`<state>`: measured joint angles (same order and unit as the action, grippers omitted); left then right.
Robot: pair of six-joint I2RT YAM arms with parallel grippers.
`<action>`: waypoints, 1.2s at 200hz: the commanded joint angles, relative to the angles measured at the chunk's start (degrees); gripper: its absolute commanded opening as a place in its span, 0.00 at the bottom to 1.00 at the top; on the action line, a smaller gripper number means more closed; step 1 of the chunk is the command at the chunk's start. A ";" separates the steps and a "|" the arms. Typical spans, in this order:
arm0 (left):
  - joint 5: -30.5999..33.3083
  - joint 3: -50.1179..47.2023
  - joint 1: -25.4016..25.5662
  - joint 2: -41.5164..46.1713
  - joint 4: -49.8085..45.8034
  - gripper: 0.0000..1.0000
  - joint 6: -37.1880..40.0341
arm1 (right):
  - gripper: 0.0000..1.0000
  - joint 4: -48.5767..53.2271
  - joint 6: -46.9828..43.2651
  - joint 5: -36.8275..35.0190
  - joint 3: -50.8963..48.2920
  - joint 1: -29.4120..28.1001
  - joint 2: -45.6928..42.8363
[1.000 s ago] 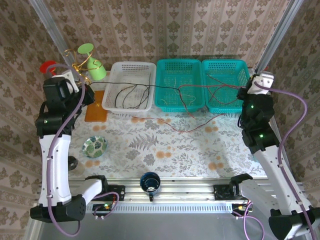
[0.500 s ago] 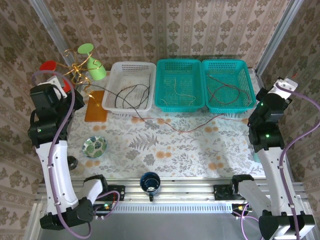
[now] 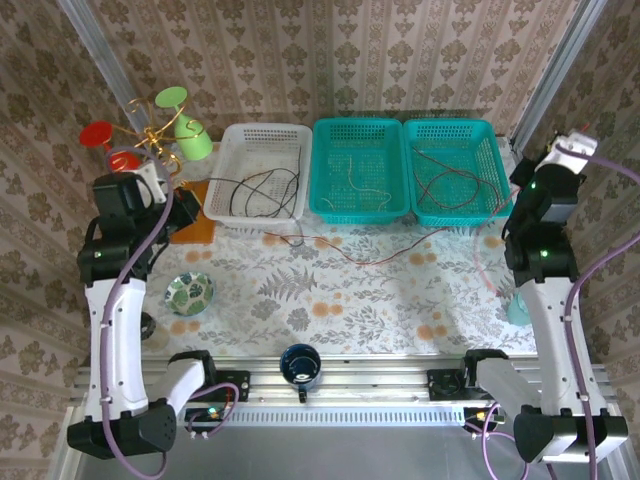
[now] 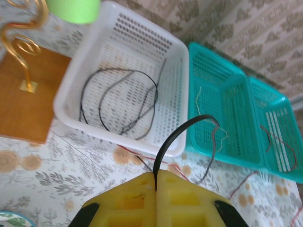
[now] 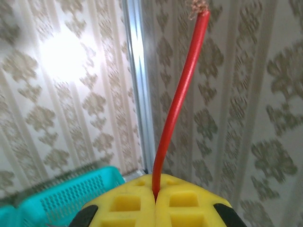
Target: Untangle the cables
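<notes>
A thin black cable (image 4: pixel 176 133) arcs up from between the yellow fingers of my left gripper (image 4: pixel 156 176), which is shut on it, and bends over toward the teal basket (image 4: pixel 222 109). More black cable (image 3: pixel 260 195) lies looped in the white basket (image 3: pixel 222 188), beside my left gripper (image 3: pixel 185 205). My right gripper (image 5: pixel 154 193) is shut on a red cable (image 5: pixel 177 99) whose frayed end points up at the wall. Another red cable (image 3: pixel 370 260) trails over the table in front of the baskets. A whitish cable (image 3: pixel 360 185) lies in the middle teal basket, and red strands (image 3: pixel 450 185) in the right one.
A wooden board (image 3: pixel 190 225) with a gold stand, a green cup (image 3: pixel 193 140) and a red cup (image 3: pixel 100 135) sit at the back left. A patterned bowl (image 3: pixel 188 292) and a dark blue cup (image 3: pixel 300 362) stand near the front. Wallpapered walls close in both sides.
The cable stretched across the baskets a second ago has dropped. Both arms swung outward; then the left arm came back toward the white basket. The right arm ended higher, by the wall.
</notes>
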<state>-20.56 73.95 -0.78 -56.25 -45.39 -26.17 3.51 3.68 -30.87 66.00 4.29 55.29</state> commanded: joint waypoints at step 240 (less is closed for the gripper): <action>8.17 -5.56 14.92 -2.02 4.95 0.00 -3.83 | 0.00 -2.92 4.46 8.05 25.87 -4.65 41.65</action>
<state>-13.17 68.73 13.58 -57.76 -41.60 -28.95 -2.07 5.32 -19.73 96.05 0.84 95.39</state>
